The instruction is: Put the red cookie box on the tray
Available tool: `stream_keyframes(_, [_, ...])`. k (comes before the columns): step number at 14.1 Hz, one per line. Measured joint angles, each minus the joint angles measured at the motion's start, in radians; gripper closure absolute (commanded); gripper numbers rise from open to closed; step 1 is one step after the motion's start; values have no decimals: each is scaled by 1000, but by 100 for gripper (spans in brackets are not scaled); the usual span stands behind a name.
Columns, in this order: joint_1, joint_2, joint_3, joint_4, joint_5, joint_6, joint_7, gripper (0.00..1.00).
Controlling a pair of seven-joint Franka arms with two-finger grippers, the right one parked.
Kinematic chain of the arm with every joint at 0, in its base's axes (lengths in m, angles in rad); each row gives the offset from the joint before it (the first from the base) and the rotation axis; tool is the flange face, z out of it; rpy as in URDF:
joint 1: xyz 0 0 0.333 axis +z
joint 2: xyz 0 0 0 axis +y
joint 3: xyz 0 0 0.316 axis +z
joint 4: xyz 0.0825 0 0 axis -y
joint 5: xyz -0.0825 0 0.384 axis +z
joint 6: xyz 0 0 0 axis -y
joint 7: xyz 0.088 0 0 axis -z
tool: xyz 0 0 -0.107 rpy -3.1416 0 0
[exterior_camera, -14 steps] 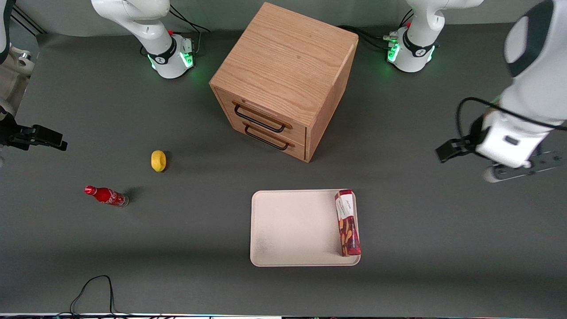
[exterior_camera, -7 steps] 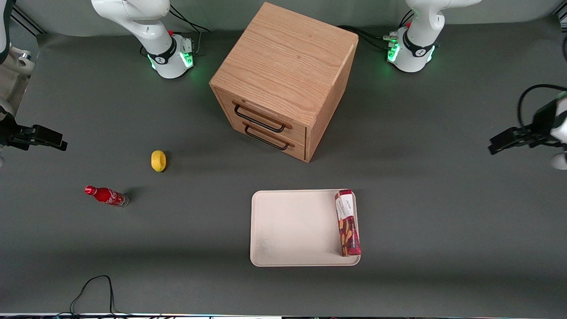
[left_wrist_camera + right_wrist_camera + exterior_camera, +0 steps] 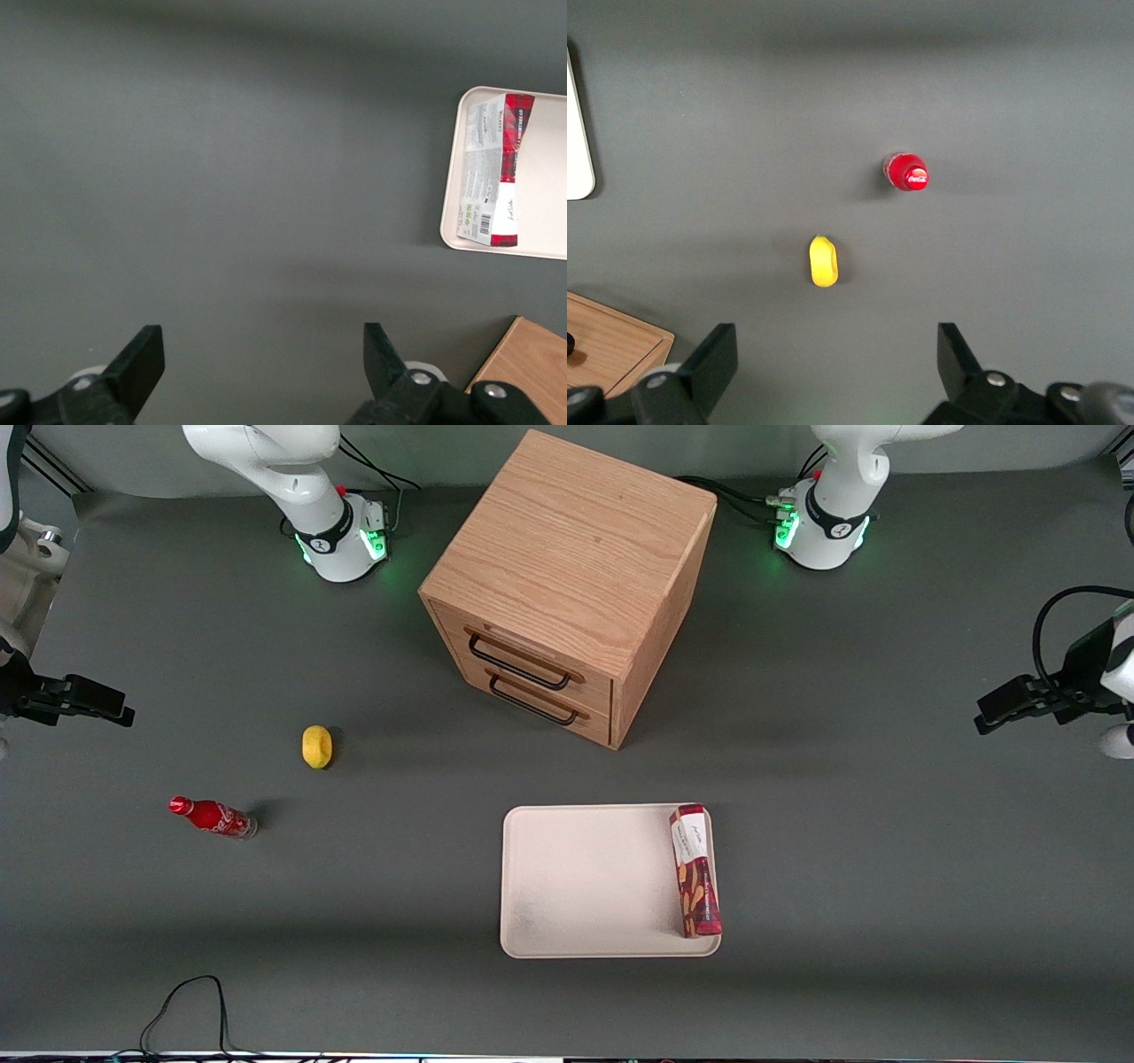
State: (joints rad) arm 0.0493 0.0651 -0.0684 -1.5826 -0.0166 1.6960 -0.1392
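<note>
On tray [image 3: 576,881], red cookie box [image 3: 695,871] lies flat by the rim. My claw [image 3: 261,367] is wide, empty, well apart above desk [image 3: 886,868]. Job looks done; pls keep clear, no bumps.

The dark grey counter [image 3: 886,886] carries 4 things directly. A wooden drawer cabinet [image 3: 567,584] with 2 black-handled drawers stands farthest from the front camera. The cream tray [image 3: 585,881] lies nearer that camera than the cabinet, in front of its drawers. A yellow lemon [image 3: 316,746] and a small red soda bottle [image 3: 213,817] sit toward the parked arm's end, near each other but apart. The pincer [image 3: 1005,710] hangs with its fingers spread over bare counter at the working arm's end.
</note>
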Motion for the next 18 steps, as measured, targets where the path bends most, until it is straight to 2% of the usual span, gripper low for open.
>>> stream_keyframes(18, [-4,-1,-1,-5,2,-68,77,0])
